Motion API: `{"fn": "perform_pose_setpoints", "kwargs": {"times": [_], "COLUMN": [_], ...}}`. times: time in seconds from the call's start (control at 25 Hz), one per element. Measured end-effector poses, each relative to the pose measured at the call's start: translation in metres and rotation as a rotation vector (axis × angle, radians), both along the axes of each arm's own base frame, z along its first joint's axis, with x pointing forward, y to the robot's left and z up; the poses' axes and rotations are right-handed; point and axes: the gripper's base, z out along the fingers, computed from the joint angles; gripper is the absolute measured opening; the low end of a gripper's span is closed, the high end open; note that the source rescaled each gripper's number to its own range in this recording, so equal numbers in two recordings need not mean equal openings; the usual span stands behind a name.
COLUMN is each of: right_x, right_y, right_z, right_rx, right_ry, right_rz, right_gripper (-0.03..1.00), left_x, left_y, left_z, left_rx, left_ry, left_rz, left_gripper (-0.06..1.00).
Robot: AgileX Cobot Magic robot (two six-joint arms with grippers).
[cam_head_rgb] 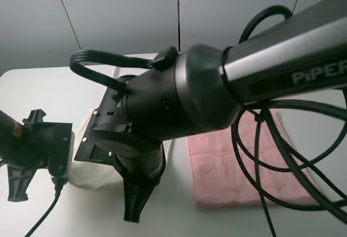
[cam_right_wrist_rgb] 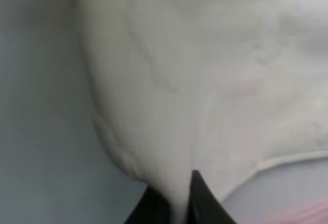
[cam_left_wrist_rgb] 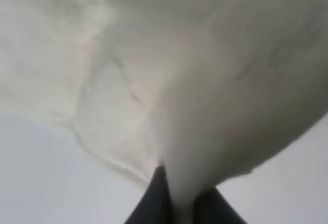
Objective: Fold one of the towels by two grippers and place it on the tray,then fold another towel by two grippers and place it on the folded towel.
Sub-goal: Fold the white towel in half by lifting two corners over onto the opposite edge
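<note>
Progress check: I'd say this is only getting going. The left end effector (cam_left_wrist_rgb: pixel 180 206) is clamping fully shut on an edge of the cream towel (cam_left_wrist_rgb: pixel 205 80), with the cloth bunching up between its black fingers (cam_left_wrist_rgb: pixel 154 209). The rest of that towel is spreading away from the pinch and lying on the white surface (cam_head_rgb: pixel 32 90), between the two end effectors. I'm not seeing a finished fold anywhere.

Moving right, the right end effector (cam_right_wrist_rgb: pixel 178 207) is doing the same thing: closed tight and gripping another bit of the cream towel's edge. So both are holding the first towel, and I'm reading this as the very start of fold number one.

Further right, the pink towel (cam_head_rgb: pixel 233 166) is lying flat on the surface, just beside the cream one, with nothing gripping it. That leaves folding the cream towel, placing it, then folding and stacking the pink one.

The hard part is seeing anything. The right arm (cam_head_rgb: pixel 217 85) is hogging the middle of the high view and covering most of the cream towel, and its cables are crossing the pink one. I'm not picking out the tray anywhere. Both wrist views are blurry, so I can't tell which corners are being held, or whether the edge is lifting off the surface.
</note>
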Motion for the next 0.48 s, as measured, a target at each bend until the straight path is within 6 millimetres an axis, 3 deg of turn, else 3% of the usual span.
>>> {"fn": "perform_pose_setpoints", "kwargs": {"times": [0.12,0.48], "right_x": [0.01,0.031], "right_y": [-0.005,-0.017], "right_z": [0.014,0.021], "right_rx": [0.04,0.082], "right_ry": [-0.038,-0.067], "right_rz": [-0.086,-0.264], "right_gripper": [0.0,0.0], "left_x": [0.002,0.014], "left_y": [-0.001,-0.01], "left_z": [0.011,0.027], "left_rx": [-0.067,-0.291], "left_ry": [-0.072,-0.236], "left_rz": [0.089,0.297], "left_gripper": [0.01,0.01]}}
